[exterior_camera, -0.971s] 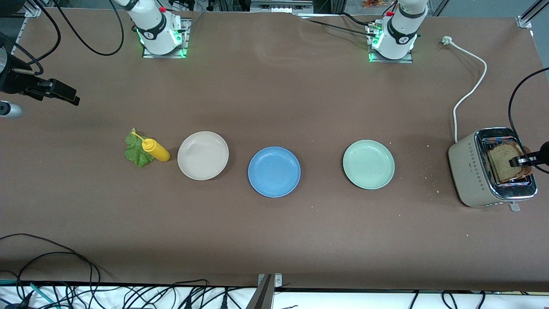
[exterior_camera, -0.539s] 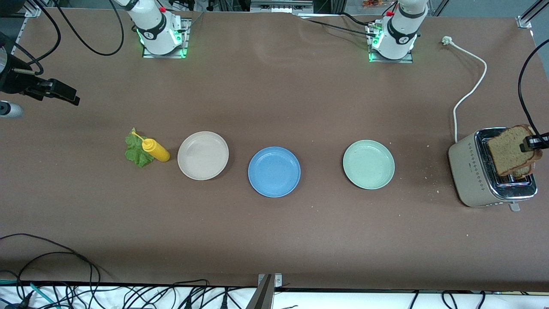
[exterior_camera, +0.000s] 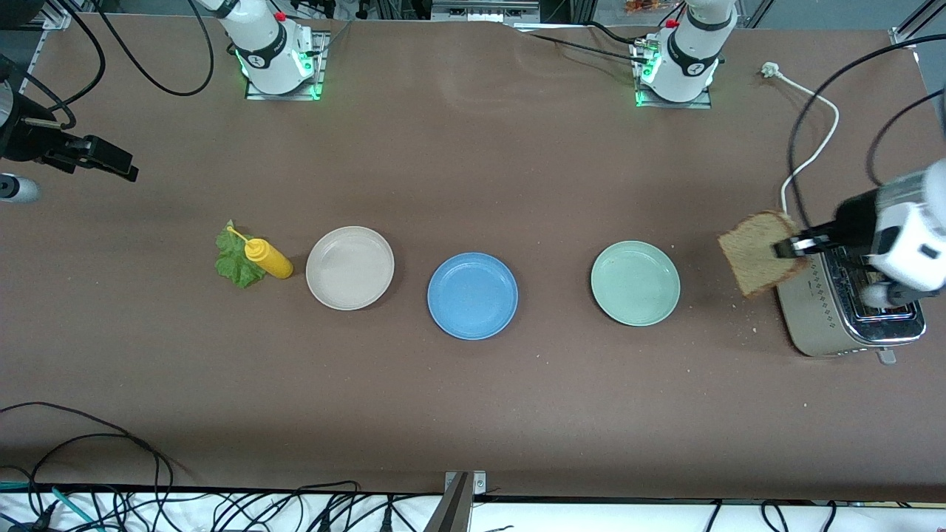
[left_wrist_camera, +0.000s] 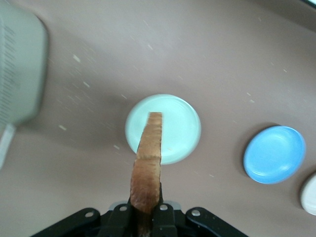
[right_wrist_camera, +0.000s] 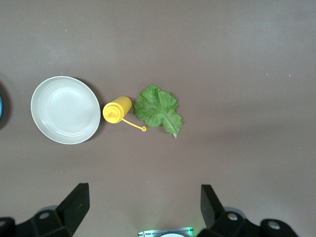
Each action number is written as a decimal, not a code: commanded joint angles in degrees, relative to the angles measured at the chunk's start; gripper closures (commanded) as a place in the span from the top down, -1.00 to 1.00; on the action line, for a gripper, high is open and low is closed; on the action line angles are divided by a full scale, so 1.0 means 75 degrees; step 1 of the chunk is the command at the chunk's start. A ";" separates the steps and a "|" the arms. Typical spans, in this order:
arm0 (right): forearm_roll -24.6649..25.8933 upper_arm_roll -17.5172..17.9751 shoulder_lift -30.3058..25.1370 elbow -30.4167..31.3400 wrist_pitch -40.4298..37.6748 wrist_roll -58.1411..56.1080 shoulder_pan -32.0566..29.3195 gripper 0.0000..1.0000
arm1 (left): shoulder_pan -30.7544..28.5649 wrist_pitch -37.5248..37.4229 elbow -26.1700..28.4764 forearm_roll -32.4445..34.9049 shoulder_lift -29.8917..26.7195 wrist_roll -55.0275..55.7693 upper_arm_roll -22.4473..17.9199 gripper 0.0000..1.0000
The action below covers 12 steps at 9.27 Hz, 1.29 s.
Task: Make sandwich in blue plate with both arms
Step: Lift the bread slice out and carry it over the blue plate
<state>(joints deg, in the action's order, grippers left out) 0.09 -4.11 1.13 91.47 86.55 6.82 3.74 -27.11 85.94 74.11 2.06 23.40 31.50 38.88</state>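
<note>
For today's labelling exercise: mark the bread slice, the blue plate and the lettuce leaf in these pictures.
bread slice (exterior_camera: pixel 754 253): front view, middle of its brown face, shut in the left gripper (exterior_camera: pixel 785 249).
blue plate (exterior_camera: pixel 472 295): front view, centre of its bare dish.
lettuce leaf (right_wrist_camera: pixel 157 109): right wrist view, middle of the leaf.

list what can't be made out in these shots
- Toaster slots: front view, covered by the left arm; whether another slice is inside cannot be told.
- Left gripper: left wrist view, cut off by the picture's edge, shut on the bread.
- Right gripper: right wrist view, only its open fingers show; front view, arm cut off at the edge.
- Blue plate: right wrist view, a sliver.
</note>
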 commanded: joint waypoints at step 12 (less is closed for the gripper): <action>-0.0129 0.0032 -0.0092 0.0074 -0.0032 0.0005 -0.0030 1.00 | 0.4048 0.8635 0.2514 -0.0173 0.2328 0.4297 -0.0133 -1.00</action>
<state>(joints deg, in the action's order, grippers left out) 0.05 -4.05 1.14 91.50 86.44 6.82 3.75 2.31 145.90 89.41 -4.01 40.18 63.11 38.52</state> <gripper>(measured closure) 0.000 0.894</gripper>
